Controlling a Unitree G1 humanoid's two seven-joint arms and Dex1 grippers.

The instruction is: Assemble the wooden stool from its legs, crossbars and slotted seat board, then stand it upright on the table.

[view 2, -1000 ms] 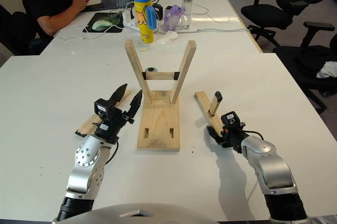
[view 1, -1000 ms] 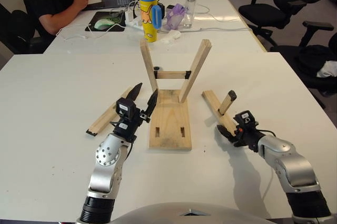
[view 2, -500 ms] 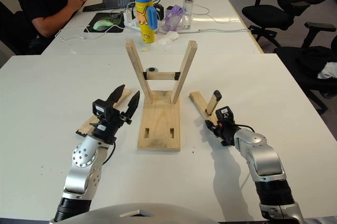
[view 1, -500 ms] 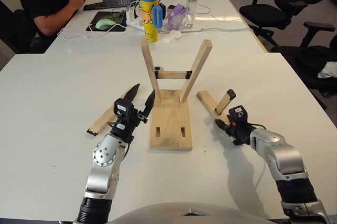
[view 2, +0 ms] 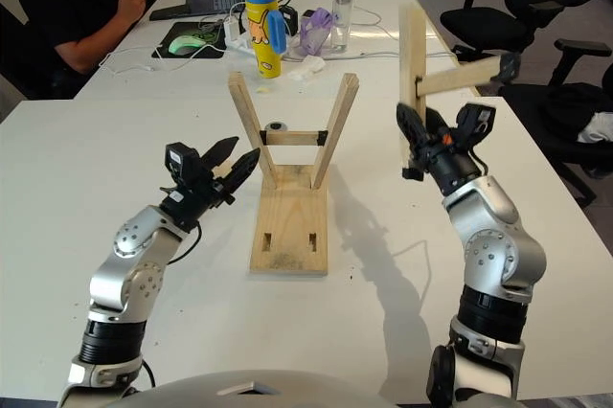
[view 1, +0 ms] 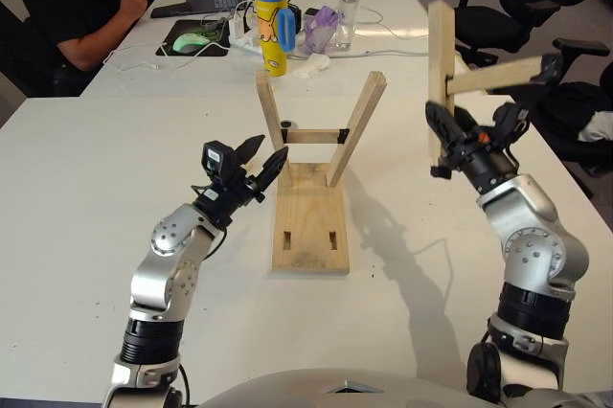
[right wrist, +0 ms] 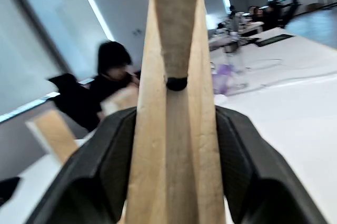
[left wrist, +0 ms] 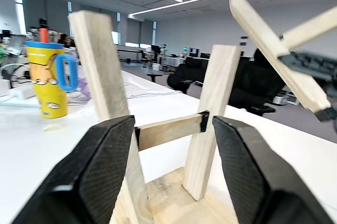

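The slotted seat board is seen lying flat on the table, with two legs joined by a crossbar standing at its far end. The left gripper is held just left of that end, its jaws apart and empty. To the board's right, a second leg-and-crossbar piece is held high above the table, clamped in the jaws of the right gripper.
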